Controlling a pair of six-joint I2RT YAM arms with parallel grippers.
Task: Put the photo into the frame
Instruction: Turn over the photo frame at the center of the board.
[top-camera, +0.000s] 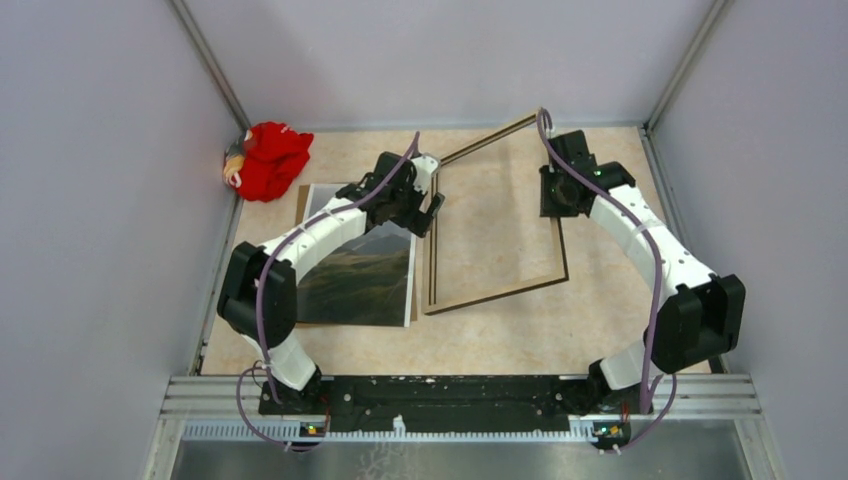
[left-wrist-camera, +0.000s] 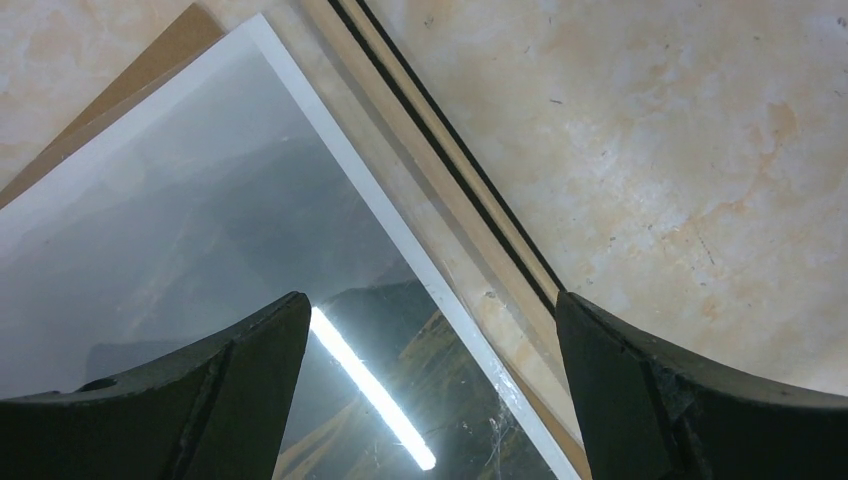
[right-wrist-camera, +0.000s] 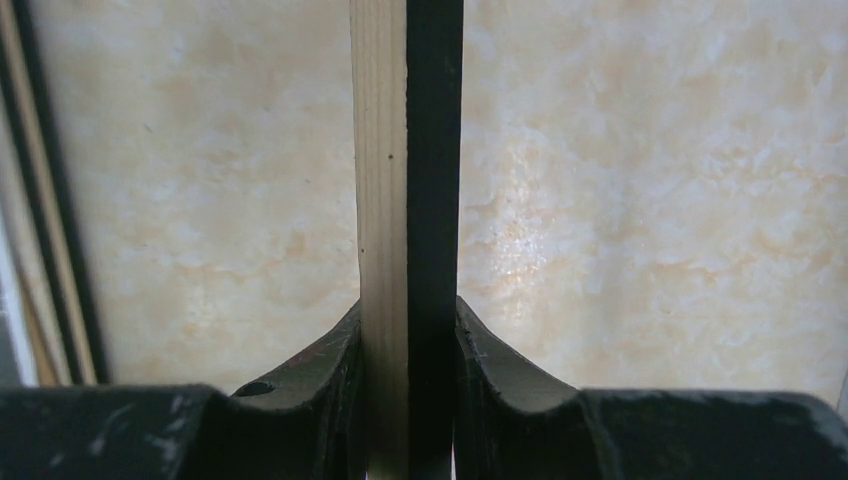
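The photo (top-camera: 360, 262) lies face up at the left on a brown backing board (top-camera: 302, 196). The frame (top-camera: 500, 293) sits beside it at the centre, tan back up, its right side raised. My right gripper (top-camera: 558, 196) is shut on the frame's right rail; the right wrist view shows the tan and black rail (right-wrist-camera: 408, 180) pinched between the fingers (right-wrist-camera: 408, 330). My left gripper (top-camera: 428, 210) is open and empty over the photo's right edge. In the left wrist view its gap (left-wrist-camera: 430, 330) spans the photo (left-wrist-camera: 200, 230) and the frame's left rail (left-wrist-camera: 440, 150).
A red plush toy (top-camera: 268, 158) lies in the far left corner. Grey walls close in the table (top-camera: 600, 320) on the left, back and right. A corner of the backing board (left-wrist-camera: 150, 60) pokes out beyond the photo.
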